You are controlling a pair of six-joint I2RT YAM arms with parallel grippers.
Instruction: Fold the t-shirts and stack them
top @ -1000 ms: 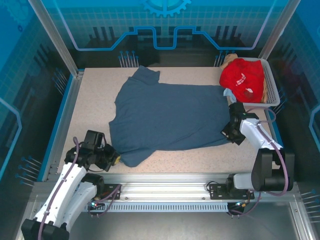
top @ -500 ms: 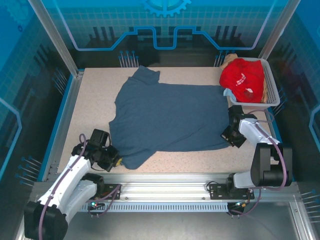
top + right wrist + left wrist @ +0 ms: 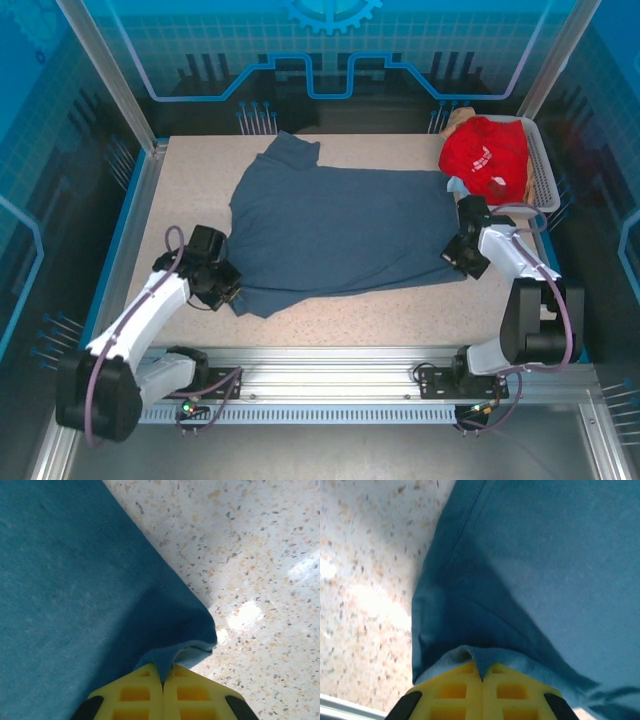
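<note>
From the top I see the slate-blue t-shirt [image 3: 340,230] spread across the tabletop [image 3: 190,200] and the red t-shirt [image 3: 487,155] heaped in the basket [image 3: 548,185], while my wrist cameras show close up the left gripper [image 3: 481,672] and right gripper [image 3: 162,676] each pressed together, pinching a near corner of the blue cloth.

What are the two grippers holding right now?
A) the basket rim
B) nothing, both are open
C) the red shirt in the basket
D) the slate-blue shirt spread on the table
D: in the wrist views the left gripper and the right gripper are each closed with a fold of the slate-blue shirt pinched between the yellow fingers.
</note>
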